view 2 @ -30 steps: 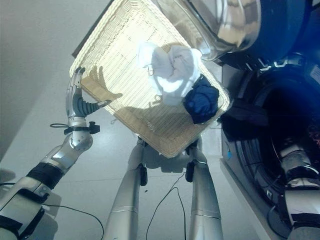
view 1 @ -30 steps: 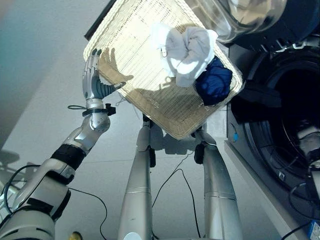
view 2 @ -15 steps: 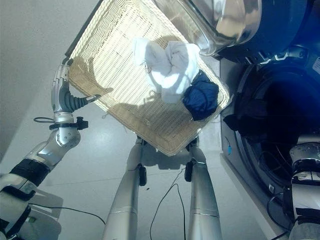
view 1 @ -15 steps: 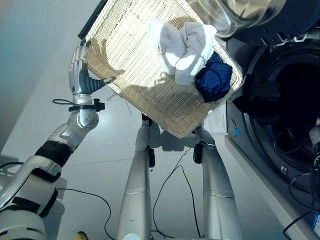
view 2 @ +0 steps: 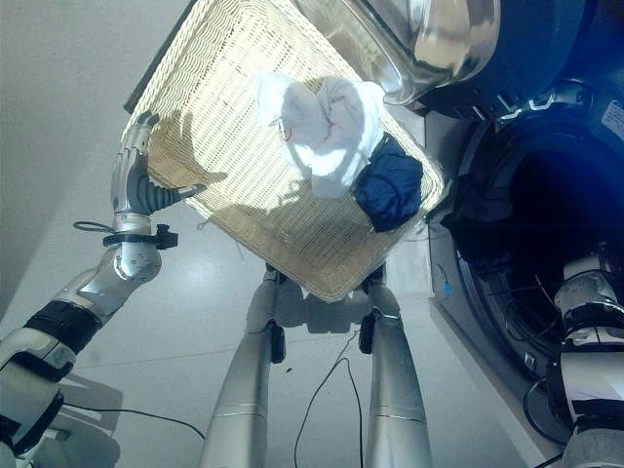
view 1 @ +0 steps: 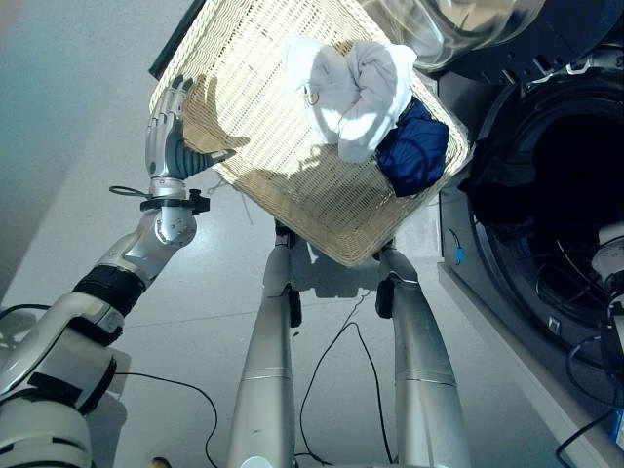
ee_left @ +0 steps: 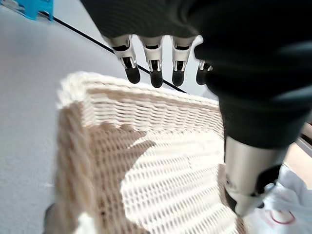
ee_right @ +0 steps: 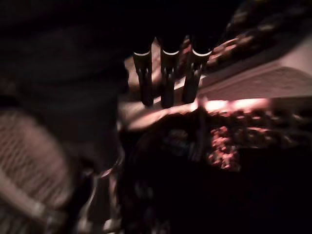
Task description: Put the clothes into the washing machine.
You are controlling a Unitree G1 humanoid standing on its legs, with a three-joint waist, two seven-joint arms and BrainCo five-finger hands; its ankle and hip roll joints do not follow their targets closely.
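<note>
A wicker basket [view 1: 283, 175] stands tilted on its stand beside the washing machine. A bundle of white clothes [view 1: 353, 83] and a dark blue garment [view 1: 414, 156] lie at its end nearest the machine. My left hand [view 1: 166, 136] is open at the basket's far left rim, fingers straight along the outside and thumb reaching over the edge. The same rim [ee_left: 146, 102] runs under the fingers [ee_left: 155, 63] in the left wrist view. My right arm [view 2: 583, 297] reaches into the drum [view 1: 565, 224]. There my right hand [ee_right: 167, 78] hangs open over dark clothes [ee_right: 195, 141].
The machine's round glass door [view 1: 458, 24] is swung open above the basket's right corner. A dark board [view 1: 175, 44] lies under the basket's far left edge. Pale floor [view 1: 88, 127] spreads to the left.
My left hand slid outward along the basket's rim, then came back a little. My right forearm shifted slightly in the drum's mouth. The clothes in the basket lie as before.
</note>
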